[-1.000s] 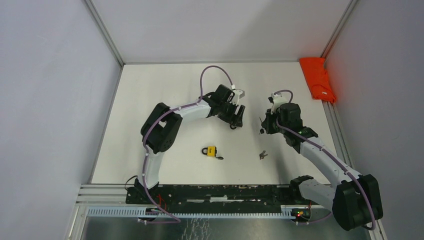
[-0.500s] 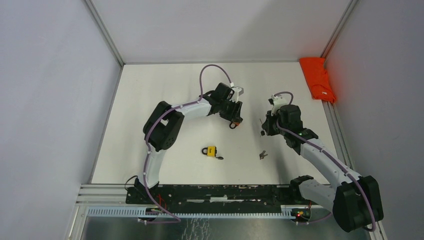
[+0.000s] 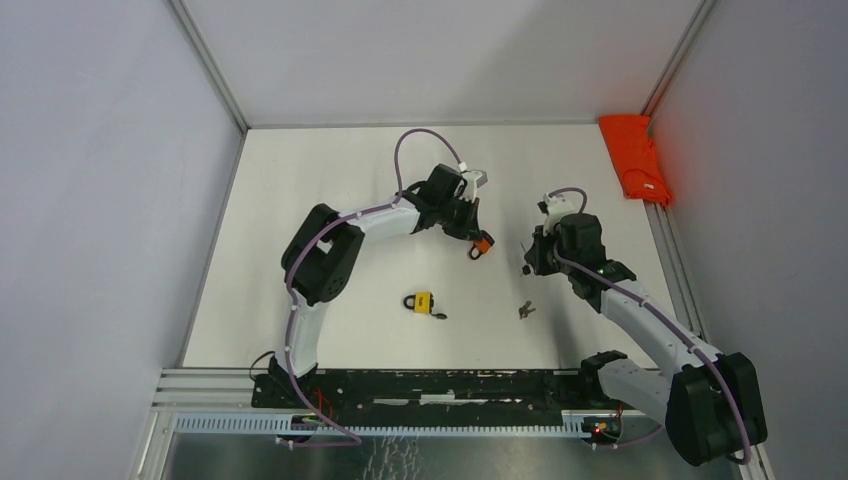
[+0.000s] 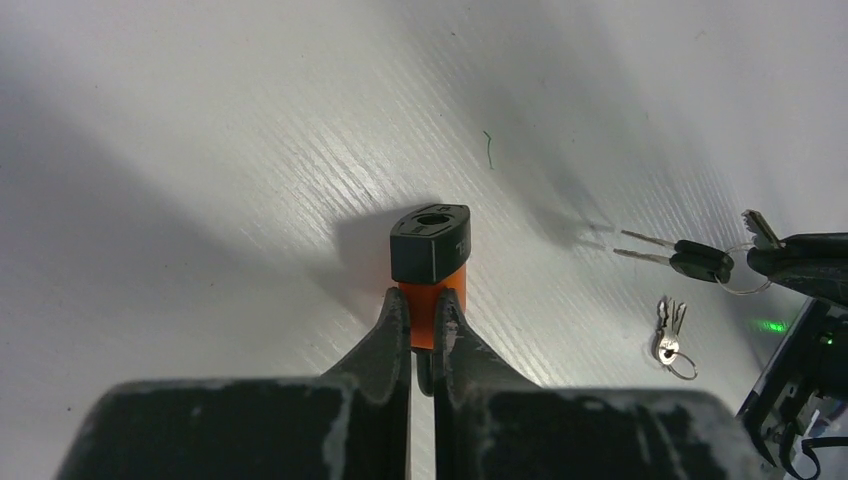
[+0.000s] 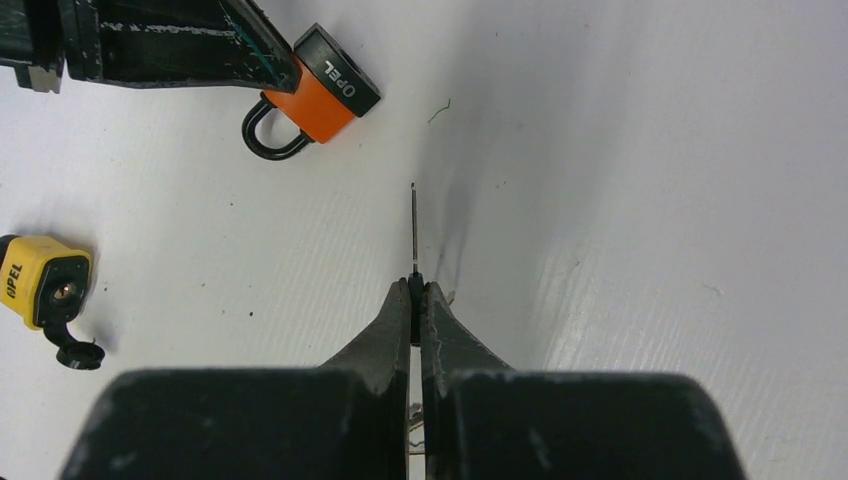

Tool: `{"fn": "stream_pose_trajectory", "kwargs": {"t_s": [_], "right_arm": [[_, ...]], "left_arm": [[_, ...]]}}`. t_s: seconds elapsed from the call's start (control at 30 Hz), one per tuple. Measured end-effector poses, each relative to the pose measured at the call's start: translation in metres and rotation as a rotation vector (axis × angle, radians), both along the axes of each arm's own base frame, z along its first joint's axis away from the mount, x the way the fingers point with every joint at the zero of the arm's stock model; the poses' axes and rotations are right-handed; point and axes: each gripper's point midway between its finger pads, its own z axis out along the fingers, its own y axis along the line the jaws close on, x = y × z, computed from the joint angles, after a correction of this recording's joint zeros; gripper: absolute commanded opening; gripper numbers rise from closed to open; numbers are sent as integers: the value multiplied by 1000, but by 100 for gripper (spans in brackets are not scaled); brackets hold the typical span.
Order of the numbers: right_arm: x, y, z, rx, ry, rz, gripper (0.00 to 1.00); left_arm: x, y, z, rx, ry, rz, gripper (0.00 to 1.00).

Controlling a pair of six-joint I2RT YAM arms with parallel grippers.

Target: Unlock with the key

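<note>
**Both Grippers Loaded: Lock in the Left, Key in the Right**

In the top view, the left gripper (image 3: 474, 238) sits just above the middle of the frame, and it's clamped down hard on the orange padlock (image 3: 482, 243). The left wrist view has it dead centre: both fingers (image 4: 397, 318) pinch the orange body from either side, and the black cap with its round keyhole faces the camera. Whether the lock touches the table (image 3: 300, 200) or hangs just over it, I can't tell.

To the right of centre in the top view, the right gripper (image 3: 528, 258) faces the left one across a small gap. Its jaws are squeezed together on the key (image 5: 413, 225). In the right wrist view the blade is edge-on, a thin dark line running straight up from the fingertips at mid-frame. The orange padlock is at the upper left of that same view, shackle hanging down and "OPEL" on its black cap, apart from the blade tip.

A yellow padlock (image 3: 421, 302) lies on the table below centre in the top view. Spare keys (image 3: 525, 310) rest to its right. A red cloth (image 3: 635, 158) is at the table's upper right corner.
</note>
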Motion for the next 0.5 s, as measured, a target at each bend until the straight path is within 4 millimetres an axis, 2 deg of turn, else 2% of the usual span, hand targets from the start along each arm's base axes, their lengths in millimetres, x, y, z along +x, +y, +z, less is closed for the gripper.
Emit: {"fn": "stream_pose_trajectory", "kwargs": {"t_s": [0.5], "right_arm": [[2, -7, 8, 5, -30, -30, 0]], "left_arm": [[-23, 4, 6, 33, 15, -14, 2]]}}
